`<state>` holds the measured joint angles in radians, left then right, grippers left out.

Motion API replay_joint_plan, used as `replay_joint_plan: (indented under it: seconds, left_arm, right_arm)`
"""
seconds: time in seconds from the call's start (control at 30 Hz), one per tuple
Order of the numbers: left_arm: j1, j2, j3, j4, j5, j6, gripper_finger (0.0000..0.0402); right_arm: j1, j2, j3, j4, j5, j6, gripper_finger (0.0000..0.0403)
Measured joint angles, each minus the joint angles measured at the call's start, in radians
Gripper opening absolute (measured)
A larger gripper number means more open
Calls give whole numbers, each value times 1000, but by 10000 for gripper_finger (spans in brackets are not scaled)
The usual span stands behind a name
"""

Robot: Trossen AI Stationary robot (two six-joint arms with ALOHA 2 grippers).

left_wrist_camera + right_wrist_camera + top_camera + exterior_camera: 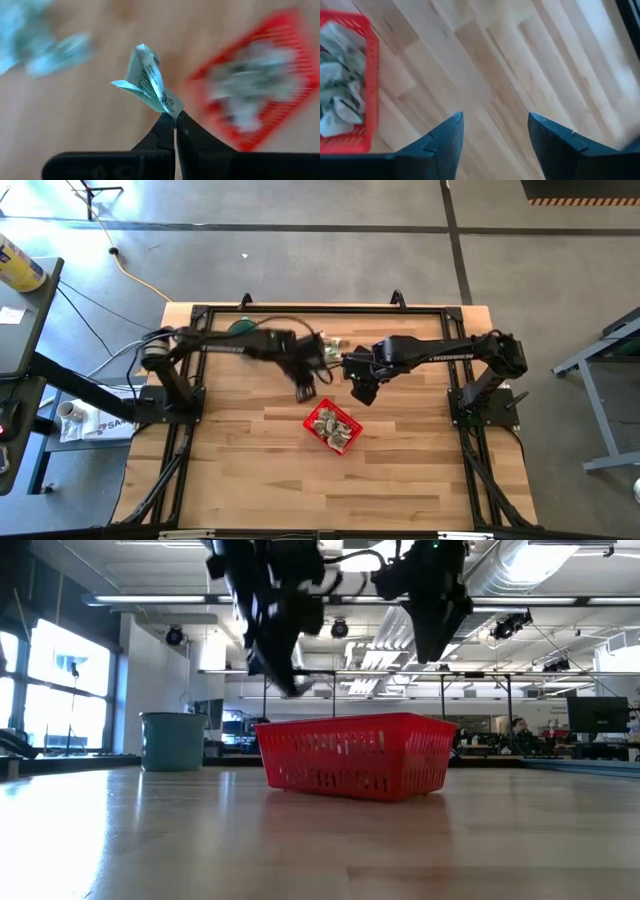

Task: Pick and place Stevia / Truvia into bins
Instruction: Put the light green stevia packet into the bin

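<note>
Sachet (pixel 150 82): I pinch it in the left tool (pixel 175 120) above the worktop (pixel 250 450), beside the basket (pixel 333 426); right tool (pixel 495 130) gapes empty.

You have bare wood along the near edge and both near corners of the table (pixel 250 470). The red basket (pixel 332 427) blocks the middle, and both arms and the teal cup (pixel 172 740) crowd the far edge.
</note>
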<state>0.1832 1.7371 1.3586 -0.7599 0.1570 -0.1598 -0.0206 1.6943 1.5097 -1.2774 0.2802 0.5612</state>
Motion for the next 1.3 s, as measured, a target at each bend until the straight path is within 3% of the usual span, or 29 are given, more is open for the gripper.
replay_joint_plan:
  seconds: [0.27,0.5,0.7,0.87,1.0,1.3]
  left_arm:
    - [-192,27,0,97,18,-10,46]
    - [-277,112,1,160,95,-18,44]
    - [-283,123,0,93,10,-28,106]
    - [-280,88,2,-34,-17,-40,178]
    - [-268,27,1,-130,-40,-64,213]
    - [-262,-300,1,-229,-304,-116,203]
  right_arm:
    - [87,-43,-1,-293,67,250,191]
    - [156,-179,-65,-289,49,492,190]
    - [210,-231,-158,-268,-3,582,197]
    - [207,-230,-223,-163,-56,584,204]
    - [173,-229,-261,-19,-55,521,204]
    - [-73,-217,-344,357,-108,356,205]
